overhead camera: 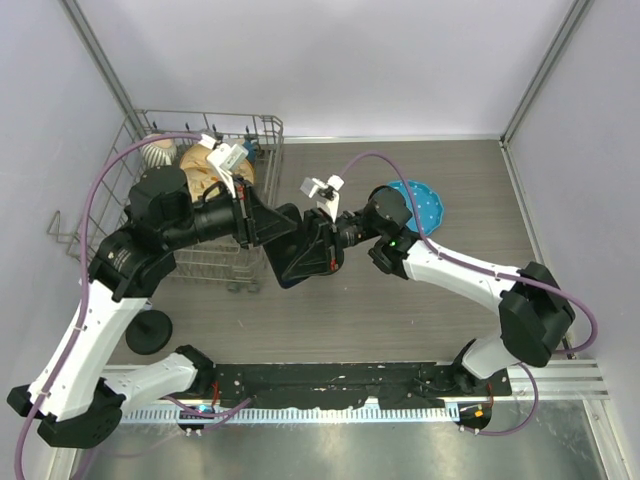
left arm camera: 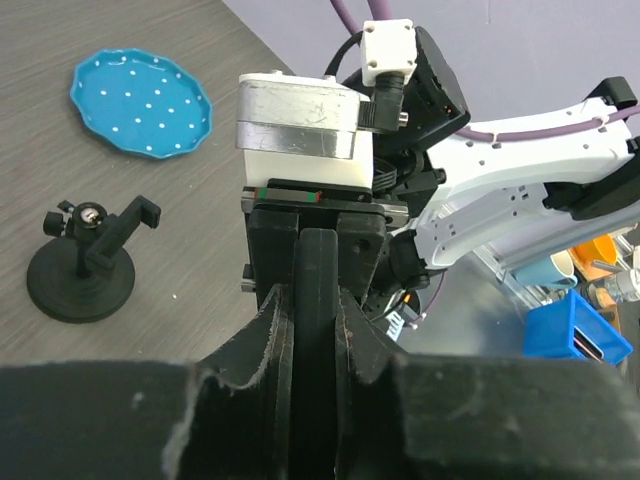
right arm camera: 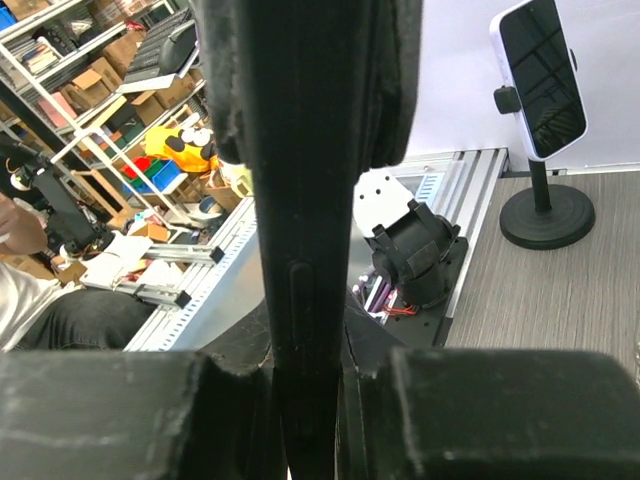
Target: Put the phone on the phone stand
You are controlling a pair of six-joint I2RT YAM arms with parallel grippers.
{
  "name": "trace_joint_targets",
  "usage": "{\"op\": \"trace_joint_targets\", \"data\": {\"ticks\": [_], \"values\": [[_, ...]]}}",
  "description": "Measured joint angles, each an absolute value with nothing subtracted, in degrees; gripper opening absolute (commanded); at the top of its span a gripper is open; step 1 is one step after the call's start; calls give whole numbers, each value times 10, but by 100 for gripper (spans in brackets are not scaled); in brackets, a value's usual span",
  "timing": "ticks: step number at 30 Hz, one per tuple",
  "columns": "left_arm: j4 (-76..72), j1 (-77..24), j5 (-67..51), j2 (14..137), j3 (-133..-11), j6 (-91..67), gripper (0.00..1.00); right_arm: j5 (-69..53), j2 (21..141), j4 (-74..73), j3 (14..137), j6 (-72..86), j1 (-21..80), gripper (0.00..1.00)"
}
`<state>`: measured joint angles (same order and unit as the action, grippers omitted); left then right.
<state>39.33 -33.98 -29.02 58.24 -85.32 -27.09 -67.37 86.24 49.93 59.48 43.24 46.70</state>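
Your table [overhead camera: 400,300] is grey wood-grain. You have a wire rack [overhead camera: 200,262] sitting on it at the far left corner. A blue dotted plate [overhead camera: 428,205] lies flat right of centre, toward the back. A small black clamp stand [left arm camera: 80,280] stands upright near the plate, not touching it. A pole stand [overhead camera: 148,332] with a round black base sits near left, in front of the rack.

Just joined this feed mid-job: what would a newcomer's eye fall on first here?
The left end effector and right end effector both clamp one dark phone, held edge-on between them above mid-table. An empty black phone stand sits near the blue plate. By the left arm, a second stand carries a white-edged phone.
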Motion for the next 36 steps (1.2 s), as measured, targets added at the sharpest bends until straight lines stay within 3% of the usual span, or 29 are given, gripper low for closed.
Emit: {"op": "trace_joint_targets", "data": {"ticks": [1,4,7,15,23,28,36], "values": [[396,-340,-286,582,-853,-268,0,-671,859,484,596,422,467,40],[410,-341,-243,575,-853,-268,0,-644,850,416,609,373,468,62],[436,-342,-176,558,-851,-270,0,-580,834,301,634,287,469,70],[462,-341,-17,443,-832,-265,0,-257,766,74,659,133,469,70],[426,-341,-42,408,-777,-261,0,102,713,28,588,103,467,49],[415,-341,-88,429,-753,-263,0,178,705,45,519,105,469,46],[392,-341,-112,444,-717,-256,0,203,655,94,394,109,488,46]]}}
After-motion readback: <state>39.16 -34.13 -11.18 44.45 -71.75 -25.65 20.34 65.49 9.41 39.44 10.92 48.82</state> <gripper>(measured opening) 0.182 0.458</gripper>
